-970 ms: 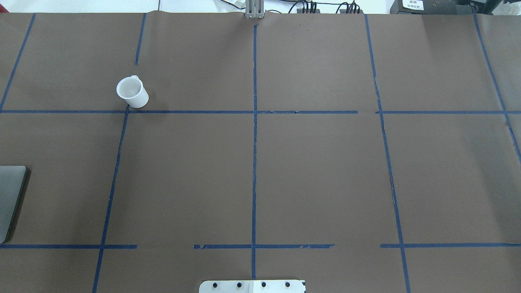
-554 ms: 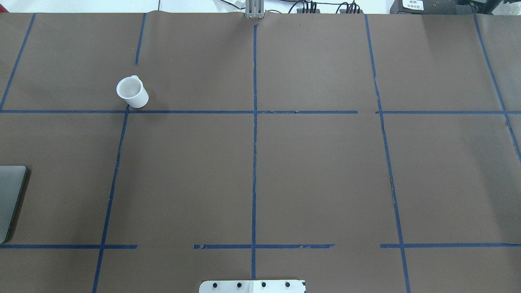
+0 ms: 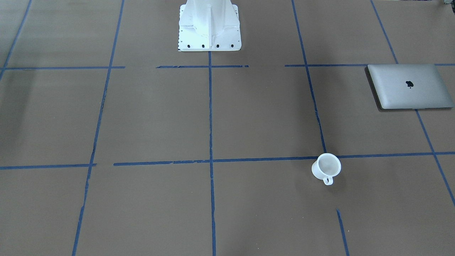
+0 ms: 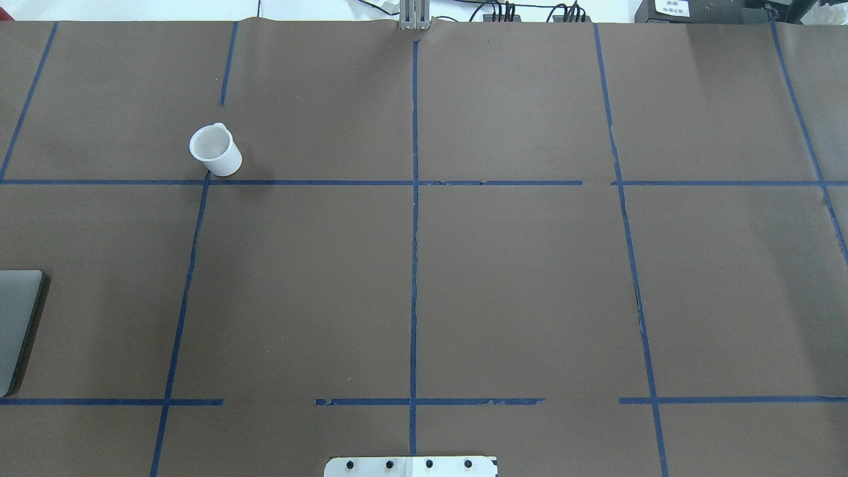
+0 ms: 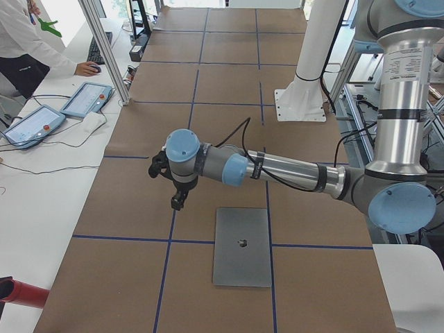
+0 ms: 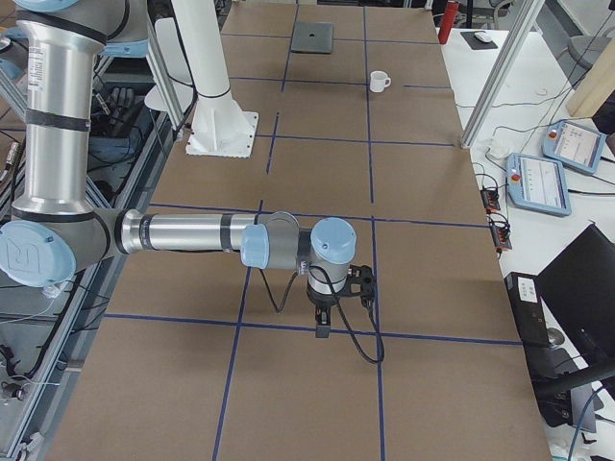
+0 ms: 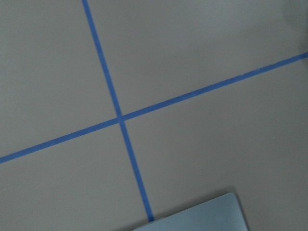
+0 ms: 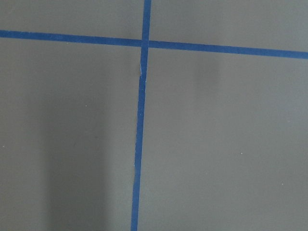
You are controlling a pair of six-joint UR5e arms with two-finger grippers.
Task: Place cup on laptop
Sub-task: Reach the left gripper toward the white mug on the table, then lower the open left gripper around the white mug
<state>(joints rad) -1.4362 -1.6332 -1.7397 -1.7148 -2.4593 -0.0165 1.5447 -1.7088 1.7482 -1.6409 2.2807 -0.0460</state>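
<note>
The small white cup (image 3: 326, 167) stands upright on the brown table, its handle turned away from the robot; it also shows in the overhead view (image 4: 215, 151) and far off in the exterior right view (image 6: 381, 82). The closed silver-grey laptop (image 3: 410, 86) lies flat at the robot's left, cut by the overhead view's edge (image 4: 16, 328). My left gripper (image 5: 179, 201) hangs above the table beyond the laptop (image 5: 242, 246); a laptop corner shows in the left wrist view (image 7: 202, 216). My right gripper (image 6: 323, 327) hangs over the table's right half. Both are open.
The white robot base (image 3: 209, 32) stands at the table's robot-side edge. Blue tape lines (image 4: 413, 232) grid the table. An operators' bench with teach pendants (image 5: 83, 100) and an aluminium post (image 5: 104, 48) runs along the far side. A person (image 5: 28, 41) sits there.
</note>
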